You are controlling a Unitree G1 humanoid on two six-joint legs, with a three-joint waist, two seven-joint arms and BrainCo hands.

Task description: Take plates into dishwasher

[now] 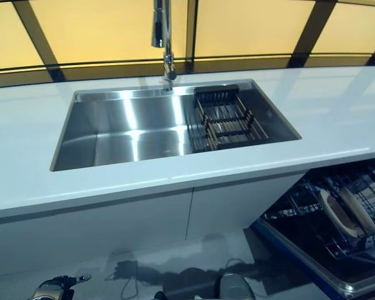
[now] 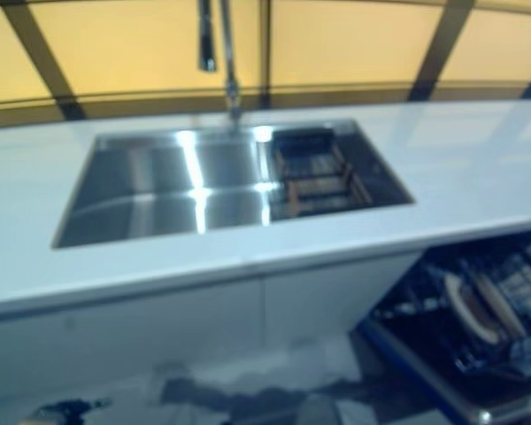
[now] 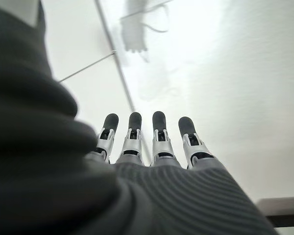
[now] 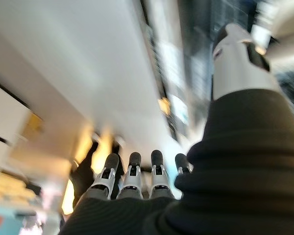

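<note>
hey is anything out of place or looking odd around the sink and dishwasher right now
Nothing stands out. The sink holds only an empty drying rack; two plates stand upright in the open dishwasher's rack. Both hands, left and right, are open and empty.

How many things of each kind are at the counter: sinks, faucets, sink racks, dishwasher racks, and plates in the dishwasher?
Sink: 1
Faucet: 1
Dark rack in the sink: 1
Dishwasher rack, pulled out: 1
Plates in the dishwasher rack: 2
Total: 6
</note>
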